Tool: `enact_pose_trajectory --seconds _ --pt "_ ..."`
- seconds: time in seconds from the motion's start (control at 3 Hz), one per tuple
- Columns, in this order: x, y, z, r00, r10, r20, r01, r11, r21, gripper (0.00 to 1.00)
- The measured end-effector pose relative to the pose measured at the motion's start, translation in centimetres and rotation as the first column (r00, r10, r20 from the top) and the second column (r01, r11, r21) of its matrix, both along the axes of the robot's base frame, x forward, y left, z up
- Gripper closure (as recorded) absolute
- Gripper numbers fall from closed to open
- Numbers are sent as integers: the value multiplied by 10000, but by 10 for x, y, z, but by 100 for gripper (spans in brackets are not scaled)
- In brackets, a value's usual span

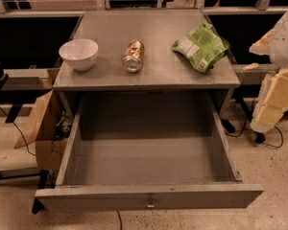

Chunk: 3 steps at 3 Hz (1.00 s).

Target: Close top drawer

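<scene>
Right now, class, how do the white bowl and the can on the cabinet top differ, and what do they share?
The white bowl stands upright; the can lies on its side. The bowl is wider and plain white; the can is slimmer and metallic brown. Both rest on the cabinet top above the open top drawer, apart from the gripper at the right edge.

On the table (158,30) I note a white bowl (79,54), a can (133,55) on its side, a green bag (200,47). Cardboard box (38,123) lower left. My gripper (266,114): far right.
</scene>
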<state>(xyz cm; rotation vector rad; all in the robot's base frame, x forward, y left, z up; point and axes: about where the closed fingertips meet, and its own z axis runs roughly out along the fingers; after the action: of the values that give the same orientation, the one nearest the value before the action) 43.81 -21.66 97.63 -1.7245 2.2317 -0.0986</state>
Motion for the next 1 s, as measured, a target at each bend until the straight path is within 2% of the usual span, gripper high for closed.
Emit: enact_pose_trajectory --seconds 0.33,0.67,1.0 --pt "0 0 0 10000 2 2 -2 10000 2 0" --pt "-3 2 -10 9988 403 276 -418 9977 536 0" --pt "-16 4 -46 9963 790 352 -834 9856 1472 0"
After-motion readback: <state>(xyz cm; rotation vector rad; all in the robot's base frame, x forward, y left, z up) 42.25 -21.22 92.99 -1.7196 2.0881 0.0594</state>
